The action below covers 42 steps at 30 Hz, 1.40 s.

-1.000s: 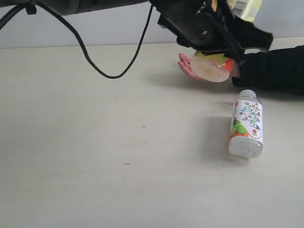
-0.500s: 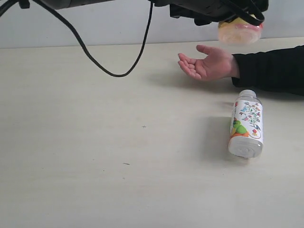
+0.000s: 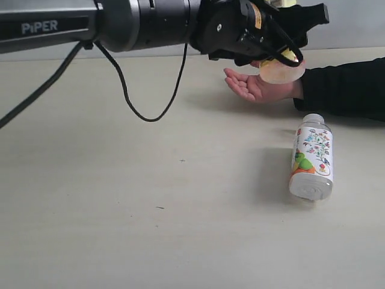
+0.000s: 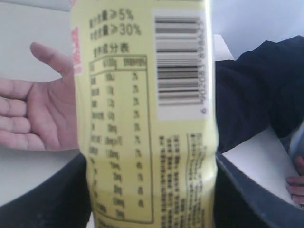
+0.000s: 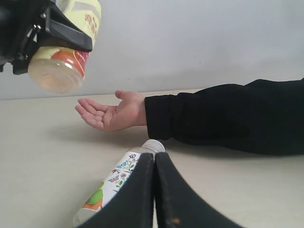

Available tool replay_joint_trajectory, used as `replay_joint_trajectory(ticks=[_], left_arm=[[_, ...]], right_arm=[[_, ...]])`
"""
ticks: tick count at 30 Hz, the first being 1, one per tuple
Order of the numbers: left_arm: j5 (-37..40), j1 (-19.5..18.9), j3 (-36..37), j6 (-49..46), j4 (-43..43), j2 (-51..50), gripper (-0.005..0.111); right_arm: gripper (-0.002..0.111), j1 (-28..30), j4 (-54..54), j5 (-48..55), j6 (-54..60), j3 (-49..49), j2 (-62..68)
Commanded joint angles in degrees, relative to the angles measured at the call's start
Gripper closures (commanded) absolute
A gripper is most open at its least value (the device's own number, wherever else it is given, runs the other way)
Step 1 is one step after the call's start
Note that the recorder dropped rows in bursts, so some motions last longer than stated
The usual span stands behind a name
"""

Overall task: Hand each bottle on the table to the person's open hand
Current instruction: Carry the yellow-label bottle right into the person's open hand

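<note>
My left gripper (image 3: 287, 43) reaches across to the right and is shut on the yellow bottle (image 3: 280, 70), which hangs just above the person's open hand (image 3: 255, 88). In the left wrist view the yellow bottle (image 4: 142, 118) fills the space between the black fingers (image 4: 247, 199), with the hand (image 4: 38, 118) behind it. The clear floral-label bottle (image 3: 312, 159) lies on its side on the table (image 3: 150, 180), nearer than the hand. My right gripper (image 5: 154, 164) is shut and empty, well away from that floral bottle (image 5: 111, 187). No other bottles are in view.
The person's black sleeve (image 3: 346, 87) lies on the table at the right edge. A black cable (image 3: 129, 99) hangs in a loop from the left arm (image 3: 120, 24). A pale wall stands behind the table.
The left gripper moved the yellow bottle across and slightly down, so it now hangs just above the palm. The floral bottle has not moved.
</note>
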<state>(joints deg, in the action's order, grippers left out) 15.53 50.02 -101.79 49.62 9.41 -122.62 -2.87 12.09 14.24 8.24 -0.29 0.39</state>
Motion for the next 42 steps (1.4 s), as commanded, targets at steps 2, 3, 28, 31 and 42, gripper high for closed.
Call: replay_joint_trajectory(ticks=[2,3,28,31,42], left_arm=[[-3.0,-2.2,-0.3,3.6,0.2,-3.3,0.107],[-3.0,-2.7,-0.3,3.6,0.1,-4.0,0.107],[-4.0,-4.8,-17.8,3.6,-4.2,-21.9,0.107],[-3.4,-5.0,-17.8,3.6,-4.9,-22.0,0.107],[-1.3,-5.0,-17.8,3.6,-8.6,-22.0,0.041]], right_arm=[[0.108,0.2,-0.1,-0.5,0.1,0.3,-0.4],[0.108,0.2,-0.1,-0.5,0.1,0.3,-0.4],[0.108,0.2,0.0,-0.5,0.1,0.3,-0.4],[0.108,0.2,0.0,-0.5,0.1,0.3,-0.4],[0.108,0.2,0.0,-0.5,0.1,0.3,-0.4]])
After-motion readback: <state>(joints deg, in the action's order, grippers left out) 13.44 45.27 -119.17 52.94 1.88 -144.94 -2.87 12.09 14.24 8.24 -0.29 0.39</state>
